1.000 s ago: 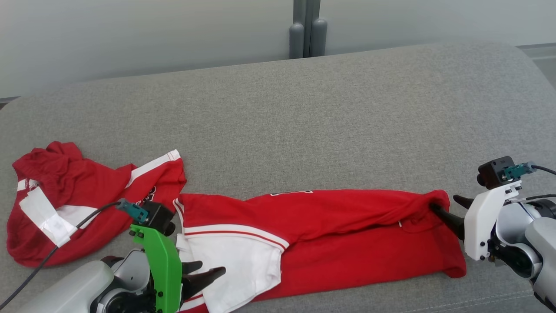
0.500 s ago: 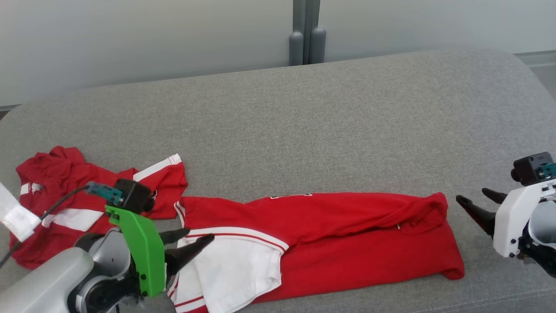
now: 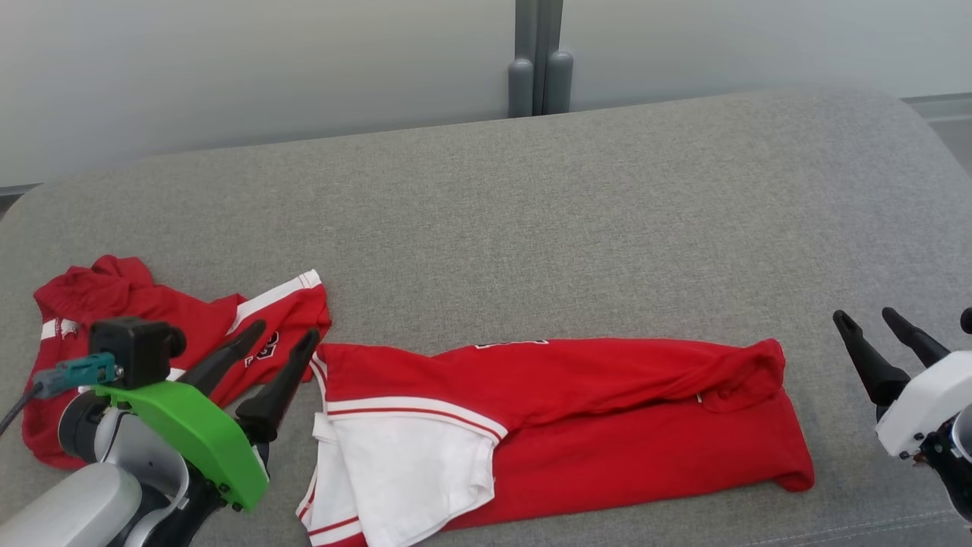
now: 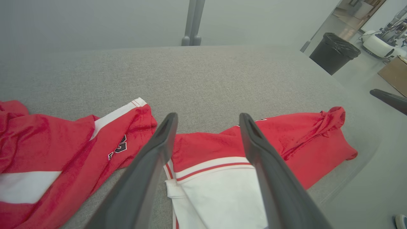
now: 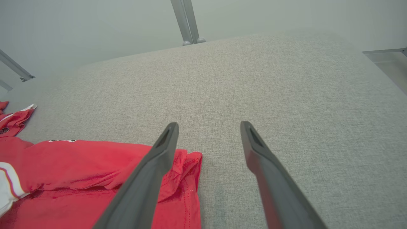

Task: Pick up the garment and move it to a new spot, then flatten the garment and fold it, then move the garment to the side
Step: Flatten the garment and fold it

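Red garment: folded lengthwise along the cushion's front edge. Likely light, limp and slippery, so pinch a corner or end hem. Left end effector and right end effector: fingers spread wide, empty, one near each end.

Lab or workshop: frosted glass partition, black bin, cardboard box.

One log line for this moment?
left gripper: open, empty | right gripper: open, empty | folded garment: lying on grey cushion | other garment: crumpled

right hand let go of garment | left hand withdrew
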You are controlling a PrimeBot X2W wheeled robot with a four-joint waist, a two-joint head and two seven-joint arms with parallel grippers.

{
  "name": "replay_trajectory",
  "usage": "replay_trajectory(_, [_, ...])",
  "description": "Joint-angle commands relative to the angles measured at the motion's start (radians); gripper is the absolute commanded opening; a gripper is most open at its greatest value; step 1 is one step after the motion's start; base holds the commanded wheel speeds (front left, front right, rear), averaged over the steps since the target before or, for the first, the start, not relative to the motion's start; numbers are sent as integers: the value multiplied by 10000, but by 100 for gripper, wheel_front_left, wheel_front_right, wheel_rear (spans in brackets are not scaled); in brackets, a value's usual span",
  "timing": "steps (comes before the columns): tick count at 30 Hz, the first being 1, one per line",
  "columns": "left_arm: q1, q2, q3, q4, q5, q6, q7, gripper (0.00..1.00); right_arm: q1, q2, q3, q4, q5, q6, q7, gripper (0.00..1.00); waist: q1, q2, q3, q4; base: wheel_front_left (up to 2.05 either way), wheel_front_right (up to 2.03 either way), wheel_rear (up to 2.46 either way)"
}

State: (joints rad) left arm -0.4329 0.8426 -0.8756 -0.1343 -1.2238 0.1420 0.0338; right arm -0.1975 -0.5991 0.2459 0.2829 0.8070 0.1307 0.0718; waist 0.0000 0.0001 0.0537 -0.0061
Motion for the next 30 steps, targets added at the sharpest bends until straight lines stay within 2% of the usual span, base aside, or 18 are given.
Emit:
replay_trajectory(1, [271, -46, 131, -108, 301, 276, -456, 100, 316, 203, -355, -123, -222, 1, -245, 100, 0, -1, -19, 61, 0, 0, 0])
replay_trajectory(7, [1055, -289, 687, -355, 770, 1322, -2271, 100, 1217, 1302, -1687, -1039, -1269, 1, -1018, 100, 0, -1, 39, 78, 0, 0, 0])
replay_trajectory(9, [1327, -441, 936, -367, 770, 1534, -2641, 100, 1425, 1702, -1974, -1375, -1592, 1, -1198, 100, 0, -1, 68, 66, 0, 0, 0])
replay_trajectory(13, [1845, -842, 1578, -317, 1171, 1869, -2961, 100, 1732, 2332, -2424, -1801, -2046, 1, -1414, 100, 0, -1, 128, 70, 0, 0, 0])
replay_trajectory(17, [2328, -1424, 2335, -196, 2157, 2132, -3004, 100, 2035, 2875, -2769, -1962, -2364, 2, -1663, 100, 0, -1, 163, 152, 0, 0, 0])
replay_trajectory(18, [2328, -1424, 2335, -196, 2157, 2132, -3004, 100, 2035, 2875, -2769, -1962, -2364, 2, -1663, 100, 0, -1, 163, 152, 0, 0, 0])
replay_trajectory(20, [2832, -2055, 2927, -123, 2870, 2049, -2992, 100, 2231, 3221, -3062, -2042, -2467, 1, -1879, 100, 0, -1, 158, 233, 0, 0, 0])
replay_trajectory(22, [2938, -2247, 3136, -87, 3113, 1965, -2993, 100, 2318, 3310, -3132, -2066, -2500, 2, -1947, 100, 0, -1, 143, 264, 0, 0, 0])
replay_trajectory(27, [3687, -3415, 4412, 106, 4724, 1466, -2994, 100, 2596, 3663, -3137, -2172, -2845, 1, -2171, 100, 0, -1, 39, 315, 0, 0, 0])
replay_trajectory(30, [4078, -4032, 5008, 343, 5270, 970, -2996, 100, 2613, 3780, -3111, -2058, -3006, 1, -2165, 100, 0, -1, 6, 284, 0, 0, 0])
